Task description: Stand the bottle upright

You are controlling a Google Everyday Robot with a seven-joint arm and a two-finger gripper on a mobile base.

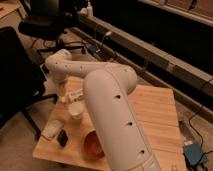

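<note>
Bottle (76,94): lies on its side near the table's back-left edge, just behind the cup. It is not yet upright, so I judge the step in hand to be the approach.
Gripper (63,94): hangs down from the wrist at the bottle's left end, still well above it. How wide it stands, I cannot tell, but it does not hold the bottle.
Why there: coming in at one end would let it tip the bottle up about the other end rather than lift it whole — a judgement only.
Arm (107,115): reaches across the table from the near right and bends back left, which sets the wrist over the bottle.
Cup (76,113): upright, just in front of the bottle — near enough to be knocked as the bottle swings up.
Bowl (91,145): reddish, near the front edge, partly behind the arm.
Dark thing (62,137): front-left, well apart from the bottle.
Table (155,115): wooden, bears all of these.
</note>
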